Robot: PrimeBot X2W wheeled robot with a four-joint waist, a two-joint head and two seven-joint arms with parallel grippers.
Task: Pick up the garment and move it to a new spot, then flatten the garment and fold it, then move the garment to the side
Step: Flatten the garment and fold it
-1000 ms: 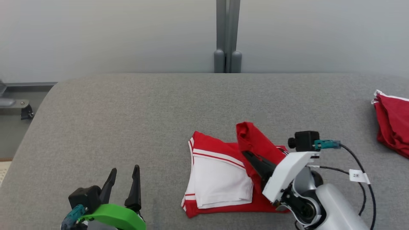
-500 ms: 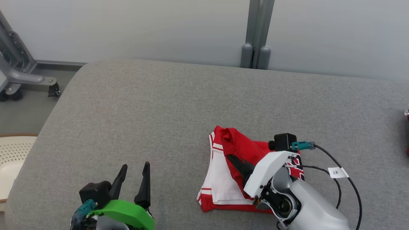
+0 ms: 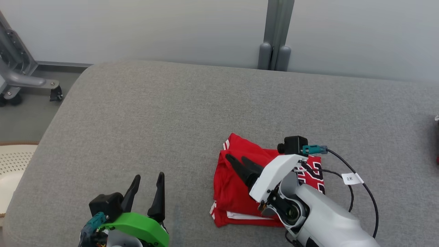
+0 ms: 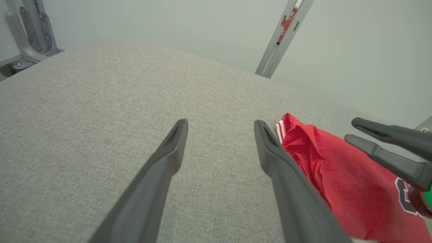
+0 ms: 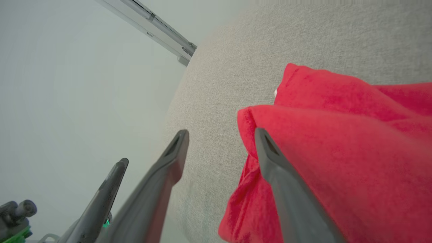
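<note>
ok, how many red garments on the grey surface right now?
1 for certain: the folded red garment in front of the robot, beneath the open right gripper. A red sliver at the head view's right edge may be a second, but it is too cropped to tell.

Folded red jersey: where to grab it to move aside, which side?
Take the red jersey by its near edge, where layers show stacked. Come in low from the robot's side, pinching the whole stack. It lies flat on the grey cushion; a top-down pinch would likely lift only the top layer.
</note>
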